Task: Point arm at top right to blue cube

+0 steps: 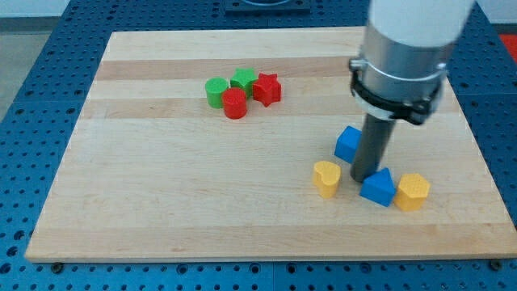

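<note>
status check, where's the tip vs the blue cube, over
My tip down on the board, just right of the blue cube, about touching. Blue triangular block and yellow heart crowd close below. Over.

A robotics lab bench, by the look of it: a pale wooden board (266, 145) sits on a blue perforated metal table (32, 65), with a white-and-silver industrial arm (404, 48) overhead.

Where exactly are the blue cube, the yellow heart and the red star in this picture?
blue cube (348, 144): camera view, on its visible left face beside the rod.
yellow heart (326, 177): camera view, on its top face.
red star (266, 88): camera view, on its top face.
</note>
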Available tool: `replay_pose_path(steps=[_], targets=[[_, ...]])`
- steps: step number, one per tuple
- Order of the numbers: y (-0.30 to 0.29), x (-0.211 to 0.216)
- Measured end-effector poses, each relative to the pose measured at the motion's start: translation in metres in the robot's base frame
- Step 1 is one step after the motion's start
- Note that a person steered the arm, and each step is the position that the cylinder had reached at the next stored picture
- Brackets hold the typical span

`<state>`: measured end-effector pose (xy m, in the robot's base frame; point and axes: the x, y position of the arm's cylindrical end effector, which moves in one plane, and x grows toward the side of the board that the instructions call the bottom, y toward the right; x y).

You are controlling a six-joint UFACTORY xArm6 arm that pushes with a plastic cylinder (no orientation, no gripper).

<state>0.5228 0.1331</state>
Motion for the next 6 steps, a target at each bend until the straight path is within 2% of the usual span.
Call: replay_pose_path(steps=[3, 4, 5, 6], targets=[[0.063, 0.019], [0.064, 0.020], [0.053, -0.011], [0.016, -0.017]])
